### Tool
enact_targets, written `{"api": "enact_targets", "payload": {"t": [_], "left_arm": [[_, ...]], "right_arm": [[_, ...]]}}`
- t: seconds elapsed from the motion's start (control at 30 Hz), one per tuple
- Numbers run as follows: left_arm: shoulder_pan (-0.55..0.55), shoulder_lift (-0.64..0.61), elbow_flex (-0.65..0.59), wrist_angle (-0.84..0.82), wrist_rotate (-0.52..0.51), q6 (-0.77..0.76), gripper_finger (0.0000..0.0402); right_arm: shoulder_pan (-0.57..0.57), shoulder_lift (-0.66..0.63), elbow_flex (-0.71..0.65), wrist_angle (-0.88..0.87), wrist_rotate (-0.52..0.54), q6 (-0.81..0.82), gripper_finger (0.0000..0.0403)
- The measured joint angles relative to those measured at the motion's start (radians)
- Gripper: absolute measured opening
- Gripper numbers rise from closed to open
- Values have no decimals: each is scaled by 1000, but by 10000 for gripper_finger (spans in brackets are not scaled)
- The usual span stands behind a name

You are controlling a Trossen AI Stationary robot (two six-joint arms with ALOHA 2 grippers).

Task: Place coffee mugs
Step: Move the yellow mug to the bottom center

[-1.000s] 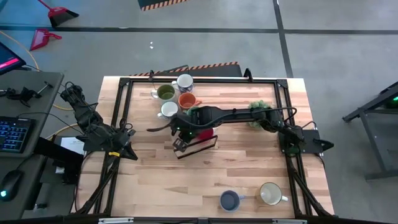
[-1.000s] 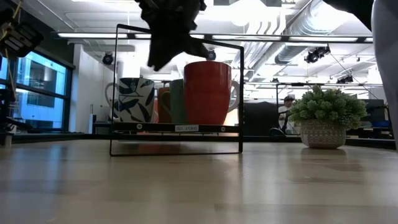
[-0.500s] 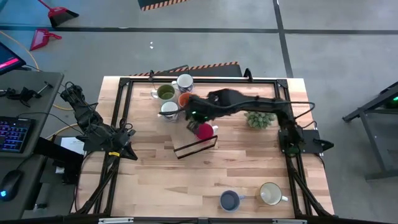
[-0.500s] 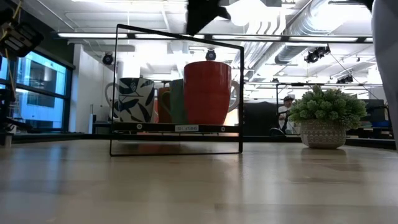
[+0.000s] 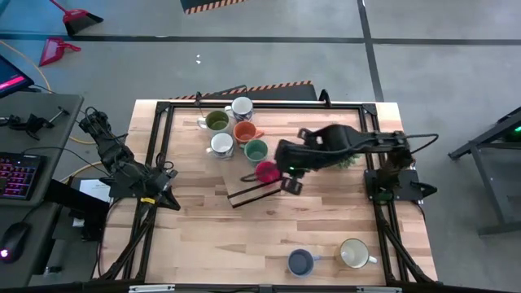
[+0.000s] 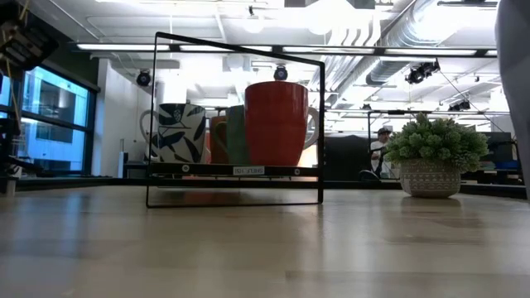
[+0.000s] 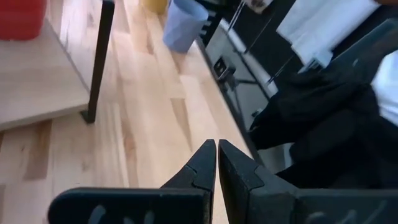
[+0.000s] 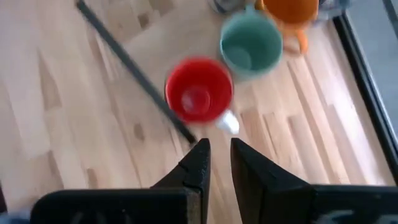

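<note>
The red mug [image 5: 266,171] [image 8: 199,90] stands upright on a raised wooden shelf inside a black wire frame [image 6: 236,170], and the low view shows it too [image 6: 280,124]. Behind it stand the teal mug [image 5: 256,150], the orange mug [image 5: 245,131], a white mug [image 5: 221,144], the olive mug [image 5: 216,121] and a patterned white mug [image 5: 242,107]. My right gripper [image 5: 291,185] [image 8: 217,149] hangs high above the shelf's near right corner, narrowly open and holding nothing. My left gripper [image 5: 167,198] [image 7: 217,149] waits shut at the table's left edge.
A blue mug [image 5: 300,262] and a cream mug [image 5: 353,253] stand near the table's front edge. A potted plant [image 6: 431,157] sits at the right behind my right arm. Bare wood lies between the shelf and the front mugs.
My right gripper has risen from just over the red mug, gone out of the low view's top, and drawn back toward the table's right edge, rolling a little. The red mug has stayed upright in its place on the shelf.
</note>
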Motion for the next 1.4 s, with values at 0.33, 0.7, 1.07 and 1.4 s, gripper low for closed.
{"api": "enact_targets", "payload": {"t": [0.33, 0.7, 1.07, 1.4], "left_arm": [[1, 2, 0, 109, -138, -4, 10], [1, 3, 0, 121, -154, -4, 10], [1, 3, 0, 121, -169, -4, 10], [1, 3, 0, 122, -194, -5, 10]], "right_arm": [[126, -339, -576, 108, -43, 322, 41], [385, -544, -951, 303, -218, 723, 41], [598, -544, -1056, 282, -289, 928, 41], [698, -543, -1112, 374, -320, 949, 42]]}}
